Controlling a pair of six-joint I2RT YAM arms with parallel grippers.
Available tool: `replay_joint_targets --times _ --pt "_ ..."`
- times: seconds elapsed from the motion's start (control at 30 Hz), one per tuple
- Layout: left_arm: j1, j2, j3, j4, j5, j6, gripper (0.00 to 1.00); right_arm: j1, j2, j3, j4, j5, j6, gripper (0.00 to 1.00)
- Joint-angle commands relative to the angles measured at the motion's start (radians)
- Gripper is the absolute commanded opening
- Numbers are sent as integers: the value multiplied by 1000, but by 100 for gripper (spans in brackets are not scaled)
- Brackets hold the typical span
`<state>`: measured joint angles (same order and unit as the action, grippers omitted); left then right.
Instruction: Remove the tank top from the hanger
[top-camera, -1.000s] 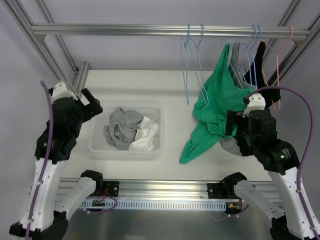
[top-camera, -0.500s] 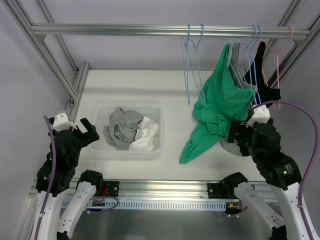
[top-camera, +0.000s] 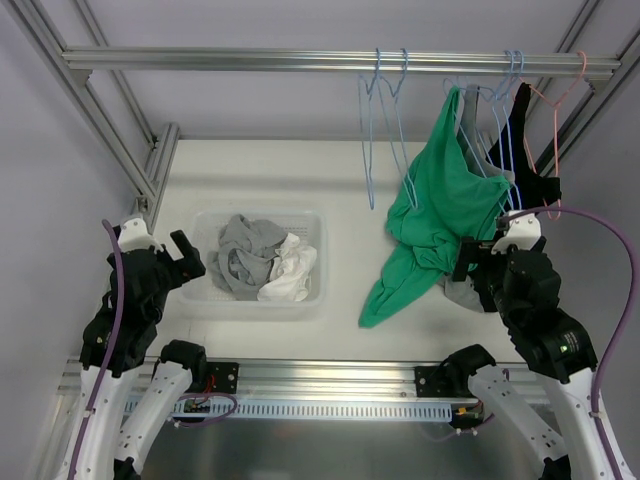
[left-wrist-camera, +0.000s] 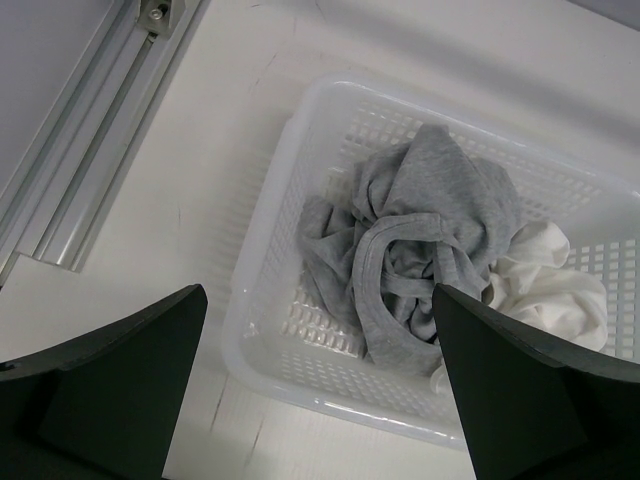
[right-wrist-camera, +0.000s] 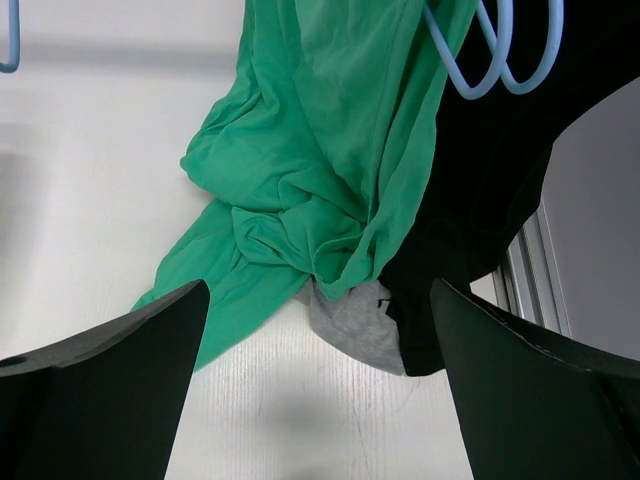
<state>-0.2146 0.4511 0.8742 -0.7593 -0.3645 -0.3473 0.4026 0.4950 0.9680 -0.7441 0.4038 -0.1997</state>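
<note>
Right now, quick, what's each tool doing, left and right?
Left tool: open, holding nothing, pointed at the basket.
Right tool: open, holding nothing, facing the green tank top.

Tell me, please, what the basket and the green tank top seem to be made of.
The basket looks like glossy, translucent white plastic, given its perforated walls. The green tank top looks like thin, matte knit fabric, from its soft folds.

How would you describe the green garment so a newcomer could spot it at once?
Follow the metal rail to its right end, where hangers cluster. The green garment hangs there, trailing onto the table, the only bright green piece beside a black one.
</note>
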Motion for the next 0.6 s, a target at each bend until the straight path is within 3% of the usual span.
replay_joint_targets --times 0.0,0.57 --pt "3 -14 -3 32 13 4 99 -2 22 5 60 -5 0 100" --pt "3 -17 -6 35 -8 8 99 -4 100 1 71 -43 22 99"
